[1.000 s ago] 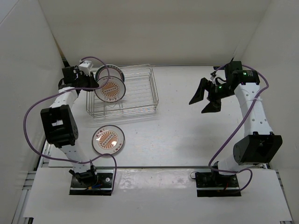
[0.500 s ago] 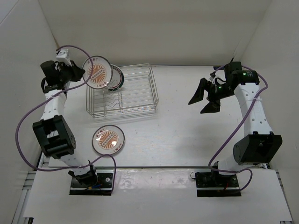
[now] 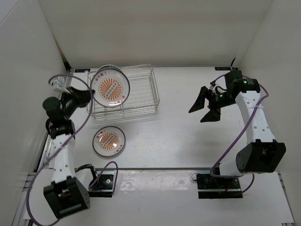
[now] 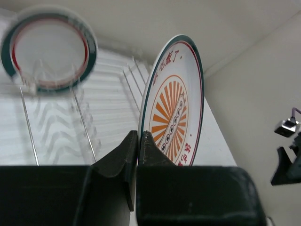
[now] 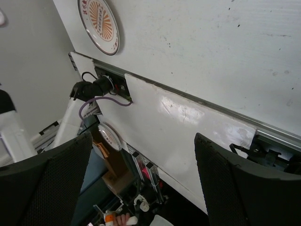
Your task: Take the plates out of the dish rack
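White walls are enclosing a white table, and the dish rack is standing at its far left. A second ago the left gripper was reaching a sunburst plate that was standing at the rack's left end. Now its jaws are pinching the plate's left rim tightly and the plate is hanging upright, lifted clear above that same end, so I am judging this plate as out of the rack and only waiting to be set down. Another sunburst plate is already lying flat on the table, near the rack on its near side, while the teal-rimmed plate is still standing in the dividers. The right gripper is staying wide open and empty, well apart to the rack's right. Red characters are running along the held plate's rim, and I cannot read them.
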Robot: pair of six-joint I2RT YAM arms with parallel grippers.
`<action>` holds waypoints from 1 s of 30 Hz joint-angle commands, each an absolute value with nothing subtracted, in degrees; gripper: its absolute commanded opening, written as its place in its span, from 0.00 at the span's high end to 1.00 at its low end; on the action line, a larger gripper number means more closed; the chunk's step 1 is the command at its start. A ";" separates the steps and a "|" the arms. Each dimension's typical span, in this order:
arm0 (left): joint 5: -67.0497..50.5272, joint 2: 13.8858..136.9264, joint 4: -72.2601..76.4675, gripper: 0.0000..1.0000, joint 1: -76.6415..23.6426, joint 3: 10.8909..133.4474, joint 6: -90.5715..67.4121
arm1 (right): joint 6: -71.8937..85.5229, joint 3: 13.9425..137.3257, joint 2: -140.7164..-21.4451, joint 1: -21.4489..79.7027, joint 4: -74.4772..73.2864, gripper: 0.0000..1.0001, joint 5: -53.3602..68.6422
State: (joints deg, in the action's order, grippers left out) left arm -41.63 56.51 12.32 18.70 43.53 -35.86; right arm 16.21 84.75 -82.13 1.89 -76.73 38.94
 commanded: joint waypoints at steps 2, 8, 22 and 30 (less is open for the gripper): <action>-44.38 41.77 0.19 1.00 19.60 34.56 -41.50 | 16.61 82.89 -78.58 1.93 -86.40 0.10 41.04; -34.57 17.73 -25.64 1.00 20.21 25.24 -39.72 | 17.31 79.10 -76.64 2.02 -85.52 0.10 43.32; -11.79 -2.12 -52.90 1.00 20.21 14.41 -50.02 | 17.40 78.49 -74.97 2.02 -85.61 0.10 43.24; -4.13 -0.88 -59.67 0.88 20.22 15.91 -47.20 | 17.32 78.57 -74.88 2.11 -85.34 0.10 43.50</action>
